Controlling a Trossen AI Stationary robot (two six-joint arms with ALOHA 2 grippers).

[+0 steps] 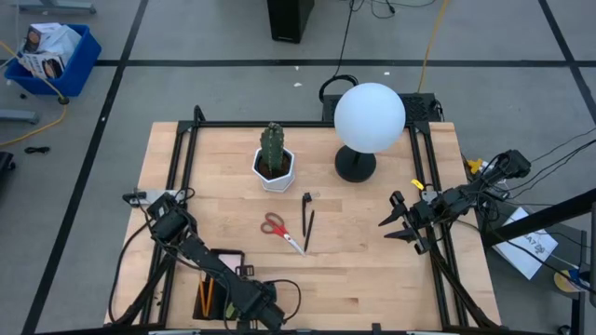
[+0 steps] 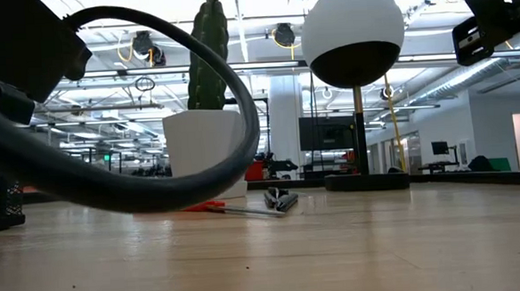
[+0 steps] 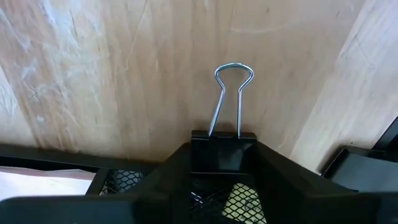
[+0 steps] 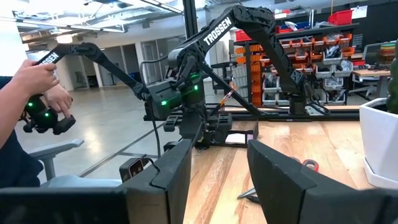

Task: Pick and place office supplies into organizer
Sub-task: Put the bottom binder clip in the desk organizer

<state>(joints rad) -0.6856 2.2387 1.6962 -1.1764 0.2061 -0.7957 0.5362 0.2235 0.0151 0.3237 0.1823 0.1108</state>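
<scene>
Left end effector (image 3: 221, 177) grips black binder clip (image 3: 224, 146) over organizer (image 1: 228, 258) — fingertips cut off; right end effector (image 4: 217, 180) parted, empty.

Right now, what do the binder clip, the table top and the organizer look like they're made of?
Binder clip: black painted metal body, by its look, with bright wire handles that shine like steel.
Table top: pale wood with visible grain and plank seams, lightly scuffed, matte.
Organizer: black wire mesh with solid black rims, probably coated metal; the open weave shows through.

Black jointed arms (image 1: 200, 256), white TROSSEN lettering.
</scene>
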